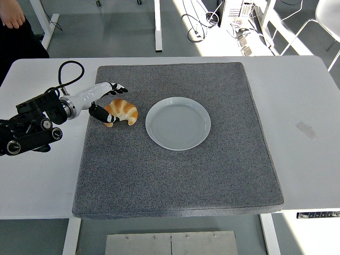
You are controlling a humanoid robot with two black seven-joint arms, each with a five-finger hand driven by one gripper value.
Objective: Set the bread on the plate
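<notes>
The bread (121,111), a croissant, lay on the grey mat (175,170) just left of the plate (178,123) and not touching it. Nearest the camera, the front of the mat and the white table (308,159) held nothing.

Further back, the left hand (104,101) reached in from the left edge and sat at the croissant's left end. Its upper fingers (118,88) stretched out above the bread, while a dark thumb or lower finger pressed against the end nearest the arm. The hand looked half closed around that tip, not yet gripping. The right arm was out of view.

The risk, as I judged it, lay in that partial hold. With only one horn of the croissant between the fingers, a lift could let the far end droop or swing, and the bread could slip out short of the plate. A closing hand could also push the croissant to the right along the mat. If it were carried low, it could knock the plate's near rim and shift it.

At the far left corner a person's hand (13,18) showed, well clear of the work.
</notes>
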